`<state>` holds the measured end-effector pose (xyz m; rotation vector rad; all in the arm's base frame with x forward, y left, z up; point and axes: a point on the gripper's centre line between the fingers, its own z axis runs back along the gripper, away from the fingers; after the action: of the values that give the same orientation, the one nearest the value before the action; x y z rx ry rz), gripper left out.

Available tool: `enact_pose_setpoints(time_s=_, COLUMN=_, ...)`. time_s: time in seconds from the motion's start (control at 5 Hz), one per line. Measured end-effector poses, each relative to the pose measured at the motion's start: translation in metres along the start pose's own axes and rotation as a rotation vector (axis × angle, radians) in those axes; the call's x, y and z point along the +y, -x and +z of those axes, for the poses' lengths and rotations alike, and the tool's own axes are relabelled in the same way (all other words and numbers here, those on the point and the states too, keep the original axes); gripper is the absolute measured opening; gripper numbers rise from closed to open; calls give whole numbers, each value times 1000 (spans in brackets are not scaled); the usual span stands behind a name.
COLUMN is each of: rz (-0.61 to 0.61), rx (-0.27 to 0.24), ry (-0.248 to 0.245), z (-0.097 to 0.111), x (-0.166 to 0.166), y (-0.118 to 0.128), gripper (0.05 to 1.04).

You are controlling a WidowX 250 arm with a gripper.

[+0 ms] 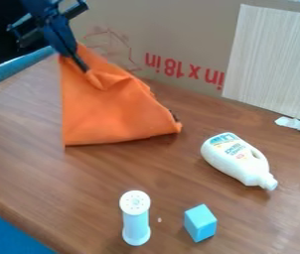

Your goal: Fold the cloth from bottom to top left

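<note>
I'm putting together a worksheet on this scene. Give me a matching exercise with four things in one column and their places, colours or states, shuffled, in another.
Things
1. Cloth
2. Bottle
3. Shaker
4. Block

Descriptions
A. White, lying on its side
B. Light blue, with flat sides
C. Orange, held by the gripper
D. Round top with small holes

Pairs: 1-C; 2-A; 3-D; 4-B

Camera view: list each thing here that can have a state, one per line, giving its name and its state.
Gripper: closed on cloth
Orange cloth: creased, gathered at the gripper
White bottle: lying on its side
Shaker: upright, holed top facing up
Blue block: resting on the table
</note>
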<state>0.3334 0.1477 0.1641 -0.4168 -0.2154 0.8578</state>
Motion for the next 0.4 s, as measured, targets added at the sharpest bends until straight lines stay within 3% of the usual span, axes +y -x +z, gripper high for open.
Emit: enact_pose_setpoints(time_s=0.4, rz=169, rx=106, ry=-2, z=-8, x=-5, y=-33, gripper=54)
